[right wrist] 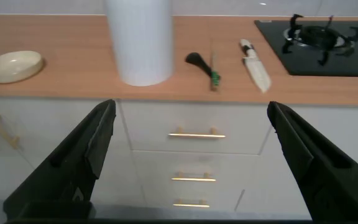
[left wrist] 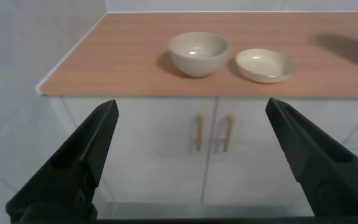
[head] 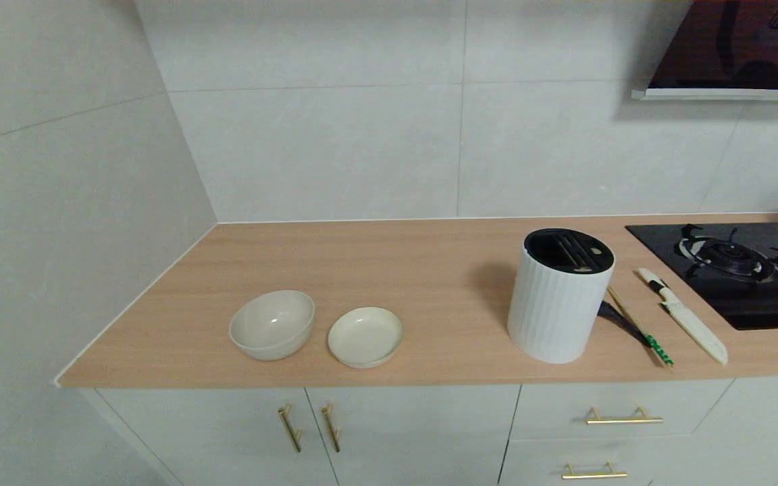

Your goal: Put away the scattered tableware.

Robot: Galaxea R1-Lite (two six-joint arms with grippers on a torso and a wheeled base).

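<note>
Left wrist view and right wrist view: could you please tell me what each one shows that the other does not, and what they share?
Left wrist view alone: the bowl.
Right wrist view alone: the knife, chopsticks, a black utensil, the hob and the drawer handles.
Both: the dish, the counter and the holder, though the left wrist view catches just what seems to be its edge.
</note>
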